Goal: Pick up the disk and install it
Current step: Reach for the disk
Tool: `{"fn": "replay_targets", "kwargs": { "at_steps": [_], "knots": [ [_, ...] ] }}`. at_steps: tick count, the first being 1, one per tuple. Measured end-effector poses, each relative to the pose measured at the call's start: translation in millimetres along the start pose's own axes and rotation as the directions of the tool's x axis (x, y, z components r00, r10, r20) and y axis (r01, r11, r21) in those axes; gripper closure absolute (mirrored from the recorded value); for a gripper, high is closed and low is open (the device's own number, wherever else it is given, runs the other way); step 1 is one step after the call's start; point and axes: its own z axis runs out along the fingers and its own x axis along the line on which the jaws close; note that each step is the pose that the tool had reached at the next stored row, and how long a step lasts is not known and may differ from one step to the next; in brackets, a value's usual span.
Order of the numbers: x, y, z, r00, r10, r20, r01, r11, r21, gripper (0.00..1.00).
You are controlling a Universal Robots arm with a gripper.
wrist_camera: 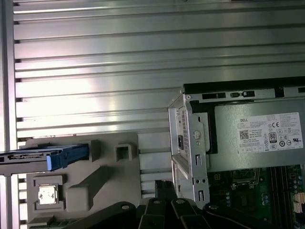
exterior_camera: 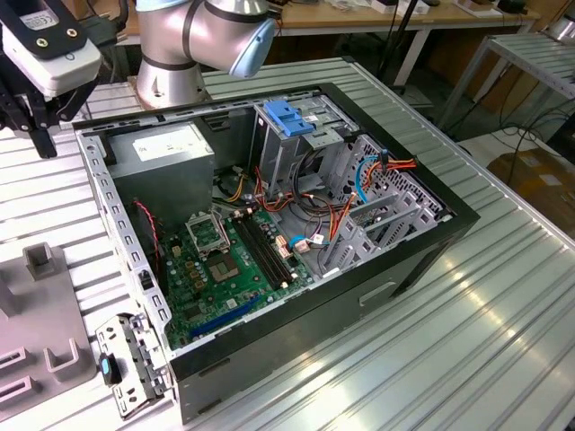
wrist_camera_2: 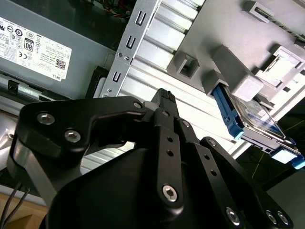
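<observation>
**Hovering beside the case, disk not picked up yet**

- Table [exterior_camera: 467, 323]: ribbed aluminium, under the fingers and everything else.
- Case [exterior_camera: 296, 346]: open and lying flat, board and cables exposed. Its near corner is just beside the fingers in both wrist views.
- Arm [exterior_camera: 193, 36]: base stands behind the case and the wrist reaches out past the case's corner.
- PSU [wrist_camera: 257, 143]: grey box with a white sticker in the case corner nearest the fingers, also seen in the second wrist view [wrist_camera_2: 33, 43].
- Cage [exterior_camera: 292, 117]: metal with a blue latch on top, deeper in the case and well apart from the fingers.
- Fixture [wrist_camera: 95, 183]: grey block flat on the table, on the other side of the fingers from the case. Its near edge is close to the fingertips.
- Disk [wrist_camera: 35, 156]: stands on edge in a fixture slot with a blue rail along its side. In the second wrist view [wrist_camera_2: 259, 119] the label face shows between the blue rails. It sits at the fixture's far end, clearly apart from the fingers and not touching them.
- Gripper [wrist_camera_2: 163, 98]: black linkage above the table strip between case and fixture, also seen in the exterior view [exterior_camera: 40, 139].
- Fingers [wrist_camera_2: 167, 102]: drawn together, tips meeting, nothing held. The first wrist view shows the same, with one merged tip.
- Bracket [exterior_camera: 135, 364]: hinged metal plate swung open at the case's front corner, well apart from the fingers.
</observation>
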Motion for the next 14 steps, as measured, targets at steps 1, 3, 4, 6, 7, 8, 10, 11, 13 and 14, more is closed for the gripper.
{"fn": "replay_targets", "kwargs": {
  "at_steps": [1,3,4,6,7,8,10,11,13,14],
  "knots": [
    [0.9,-0.1,0.0,1.0,0.0,0.0,0.0,1.0,0.0,0.89],
    [3.0,-0.2,-0.1,1.0,0.0,-0.0001,0.0,1.0,0.0,0.89],
    [4.2,-0.3,-0.1,1.0,0.0,-0.0001,0.0,1.0,0.0,0.89],
    [6.2,-0.5,-0.2,1.0,0.0,-0.0001,0.0,1.0,0.0,0.89],
    [7.2,-0.5,-0.2,1.0,0.0,-0.0002,0.0,1.0,0.0001,0.89],
    [8.5,-0.7,-0.2,1.0,0.0,-0.0001,0.0,1.0,0.0,0.89],
    [11.0,-0.9,-0.3,1.0,0.0,-0.0002,0.0,1.0,0.0001,0.89],
    [12.4,-0.9,-0.3,1.0,0.0,-0.0001,0.0,1.0,0.0,0.89],
    [14.4,-1.1,-0.4,1.0,0.0,-0.0002,0.0,1.0,0.0,0.89],
    [15.2,-1.2,-0.3,1.0,0.0,-0.0001,0.0,1.0,0.0,0.89]
  ]
}}
